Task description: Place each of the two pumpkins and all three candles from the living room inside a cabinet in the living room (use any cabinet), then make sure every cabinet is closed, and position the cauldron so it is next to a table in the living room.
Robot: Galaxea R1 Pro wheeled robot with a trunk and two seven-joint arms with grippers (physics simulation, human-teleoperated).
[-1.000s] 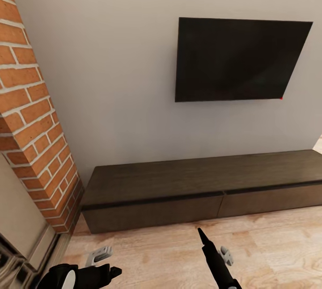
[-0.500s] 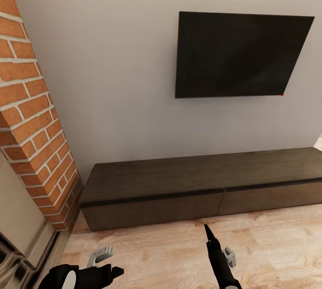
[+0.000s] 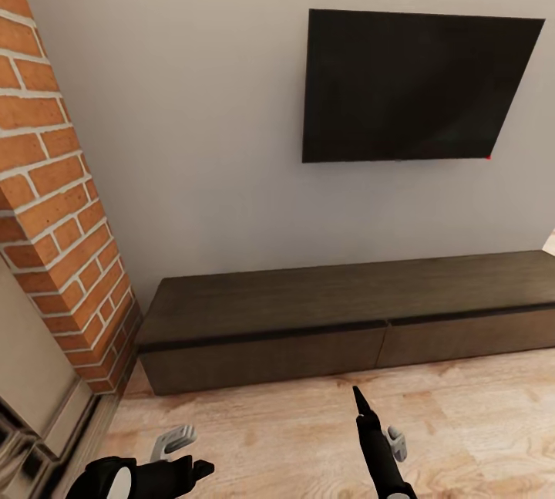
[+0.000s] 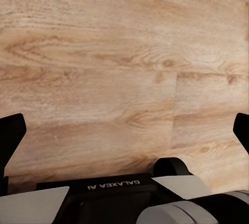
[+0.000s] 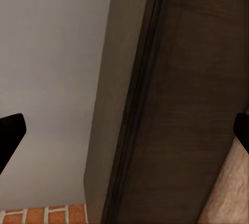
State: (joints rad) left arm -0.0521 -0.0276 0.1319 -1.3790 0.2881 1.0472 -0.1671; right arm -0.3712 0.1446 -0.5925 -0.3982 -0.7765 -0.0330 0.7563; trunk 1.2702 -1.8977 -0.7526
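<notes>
view: tilts down slightly, camera only | cabinet point(image 3: 347, 321): both drawers shut | left gripper point(image 4: 124, 130), right gripper point(image 5: 124, 130): jaws spread, empty | step: approach

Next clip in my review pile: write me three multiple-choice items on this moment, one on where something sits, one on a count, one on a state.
1. Where is the television?
A. On the cabinet top
B. Mounted on the wall above the cabinet
C. On the floor

2. How many drawer fronts does the cabinet show in the head view?
A. Two
B. Four
C. Five

3. What state are the cabinet's drawers in?
A. Both pulled out
B. One pulled out
C. Both closed

Answers:
1. B, the dark screen hangs on the grey wall well above the cabinet top.
2. A, a single vertical seam splits the front into two wide panels.
3. C, both fronts sit flush, no pale interior shows; the right end effector points toward them over the wooden floor, holding nothing.
</notes>
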